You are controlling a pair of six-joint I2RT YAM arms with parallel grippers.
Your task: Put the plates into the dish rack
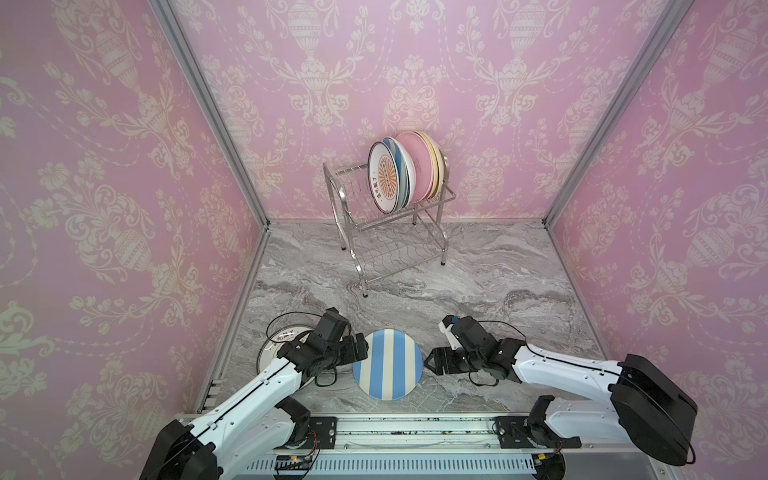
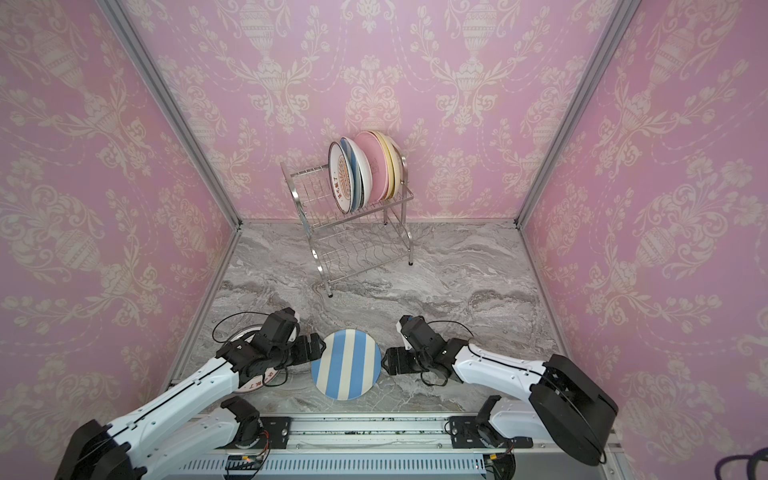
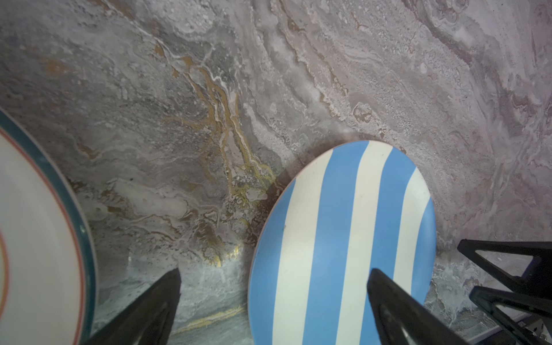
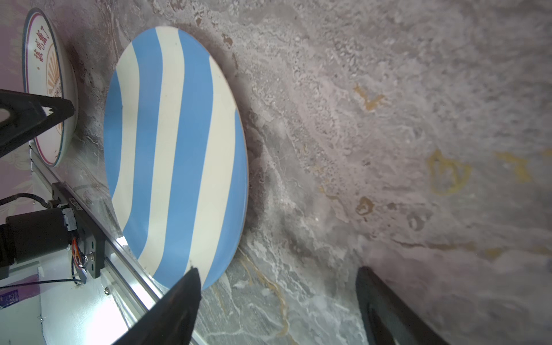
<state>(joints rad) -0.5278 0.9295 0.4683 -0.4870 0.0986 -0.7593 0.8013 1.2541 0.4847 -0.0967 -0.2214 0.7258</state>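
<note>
In both top views: blue-striped plate [image 1: 387,364] flat on worktop [image 1: 498,270]. Wrist views: left fingers [image 3: 143,313] and right fingers [image 4: 173,313] spread wide, holding nothing.

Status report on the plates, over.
Left claw and right claw open, flanking striped plate flat on table. Sunburst plate beneath left arm. Rack path clear.

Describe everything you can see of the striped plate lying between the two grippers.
The striped plate is round, glossy and ceramic-looking, with broad blue and cream stripes across its face. It lies flat, face up, on the grey marble table near the front rail, apart from the sunburst plate on the left arm's side. The open left gripper straddles one edge; the open right gripper sits at the opposite edge. Whether either touches it cannot be told.
</note>
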